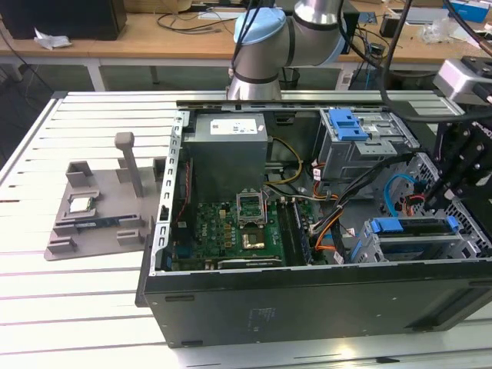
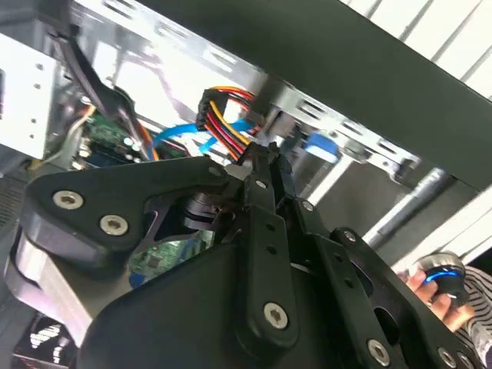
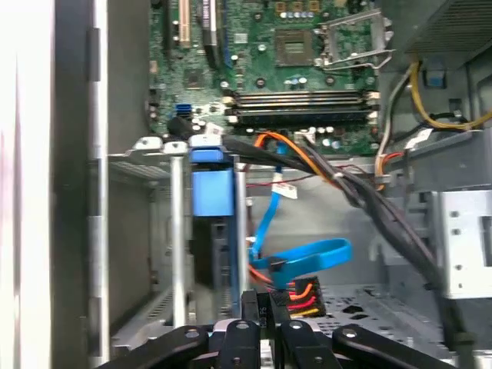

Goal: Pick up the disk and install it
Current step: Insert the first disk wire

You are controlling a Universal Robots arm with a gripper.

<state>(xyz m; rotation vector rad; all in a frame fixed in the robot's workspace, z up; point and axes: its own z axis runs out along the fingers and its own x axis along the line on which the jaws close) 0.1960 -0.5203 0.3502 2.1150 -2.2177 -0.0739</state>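
Gripper: the black gripper (image 1: 453, 173) stands inside the open computer case (image 1: 307, 300), at the exterior view's right. Its fingers (image 2: 265, 192) are drawn together to a narrow gap in the second wrist view, with what looks like part of the wire bundle between them.
Disk: the disk (image 1: 419, 237) sits in the lower drive cage (image 1: 369, 250), with its blue bracket along the top edge. It is just below the gripper in the exterior view. In the first wrist view the blue bracket (image 3: 211, 192) stands between the cage rails, just ahead of the fingertips.
Cables: a bundle of red, yellow and black wires (image 3: 296, 296) is at the fingertips; a flat blue cable (image 3: 307, 257) loops beside it.
Motherboard: the green board (image 1: 231, 231) lies farther from the gripper, deeper in the case.
Upper cage: a second cage with a blue latch (image 1: 347, 124) is beyond the gripper, toward the arm's base.
Grey fixture: it rests on the table (image 1: 92, 204), well apart from the gripper, outside the case; it carries a small square chip (image 1: 81, 204).
Person: a hand (image 2: 442, 288) holds a mouse, outside the case.
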